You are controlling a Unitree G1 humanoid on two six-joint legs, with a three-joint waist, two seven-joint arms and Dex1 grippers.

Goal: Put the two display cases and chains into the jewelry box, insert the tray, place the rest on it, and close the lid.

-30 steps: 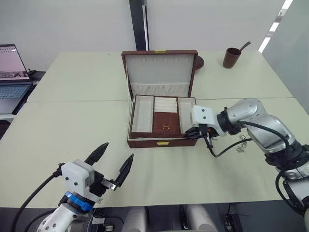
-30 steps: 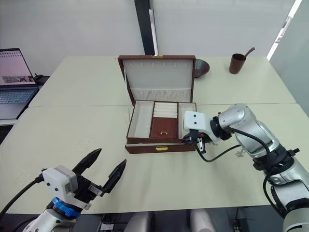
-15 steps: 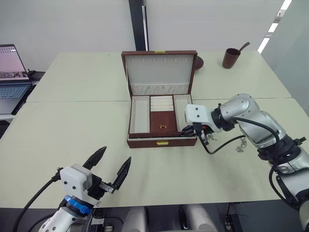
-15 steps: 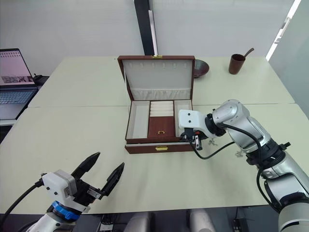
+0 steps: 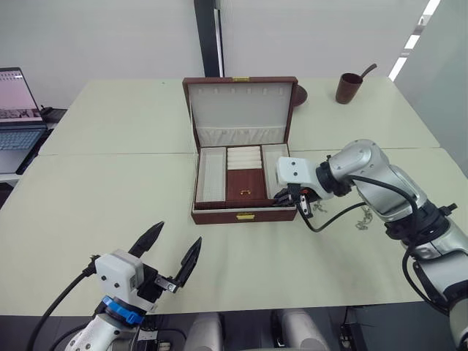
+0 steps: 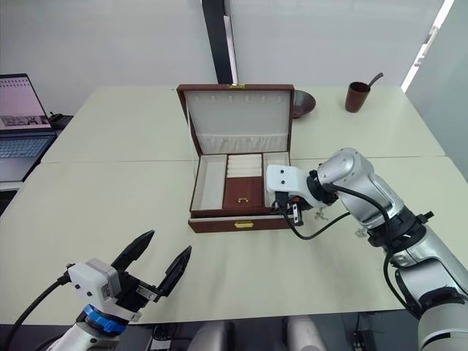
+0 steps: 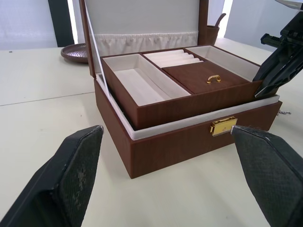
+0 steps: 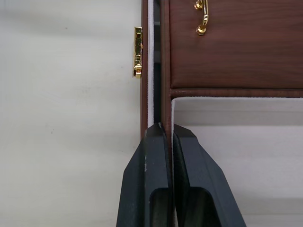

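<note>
Right hand (image 5: pixel 294 199), head views: clamped on the front right wall of the tray (image 5: pixel 245 183), centre of frame. Your tray sits in the jewelry box (image 5: pixel 243 215) but rides high, its rim above the box rim. Lid (image 5: pixel 240 107) stands open behind. A loose chain (image 5: pixel 363 217) lies on the bench (image 5: pixel 110 190) at right of frame, well apart from the box.

Left hand (image 5: pixel 170 256), lower left of frame: spread wide, holding nothing, well clear of the box.

Left wrist view: tray (image 7: pixel 189 92) appears tilted, near corner raised; black fingers pinch its right end at the frame's right edge. Risk: if you let go now, the tray may jam crooked, and the lid would not shut flush.

Right wrist view: two fingers (image 8: pixel 151 179) pressed together over the thin tray wall, beside the cream lining. Risk: pushing down hard could wedge a finger between tray and box, or drag the box across the bench.
</note>
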